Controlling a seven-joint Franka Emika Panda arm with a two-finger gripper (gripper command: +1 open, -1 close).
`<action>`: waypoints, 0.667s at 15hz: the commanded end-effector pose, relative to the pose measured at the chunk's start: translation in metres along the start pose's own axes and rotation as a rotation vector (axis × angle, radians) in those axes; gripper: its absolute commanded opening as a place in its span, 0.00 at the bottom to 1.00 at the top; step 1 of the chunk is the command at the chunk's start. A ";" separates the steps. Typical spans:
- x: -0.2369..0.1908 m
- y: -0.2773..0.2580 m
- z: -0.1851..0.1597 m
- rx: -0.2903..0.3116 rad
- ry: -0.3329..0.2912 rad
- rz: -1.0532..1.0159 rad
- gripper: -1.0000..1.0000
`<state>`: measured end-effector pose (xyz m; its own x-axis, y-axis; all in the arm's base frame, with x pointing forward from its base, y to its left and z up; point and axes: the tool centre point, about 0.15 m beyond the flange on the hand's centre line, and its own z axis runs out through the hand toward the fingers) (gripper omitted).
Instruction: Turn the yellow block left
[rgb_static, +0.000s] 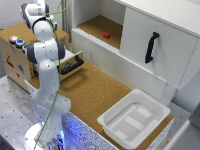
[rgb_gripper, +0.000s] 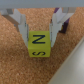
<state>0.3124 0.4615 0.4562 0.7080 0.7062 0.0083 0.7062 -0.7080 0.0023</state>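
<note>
While holding the yellow block high above the cork table, gripper part closed on it. Could tip the block if held off-centre while turning left; hidden in exterior view.

From the exterior view we look down from high up and well back, taking in the whole arm, the cork-topped table, the cabinet and the white tray. From the wrist view we look down very close between the fingers at a yellow block above cork. We see the cork surface in both views; the exterior view does not show the block.
</note>
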 end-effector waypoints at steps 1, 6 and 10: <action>0.009 0.006 -0.024 -0.024 -0.020 -0.191 0.00; -0.005 0.005 -0.010 0.043 -0.030 -0.494 0.00; -0.011 -0.014 0.011 0.045 -0.052 -0.753 0.00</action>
<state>0.3070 0.4610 0.4635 0.2620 0.9651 -0.0016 0.9650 -0.2620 -0.0075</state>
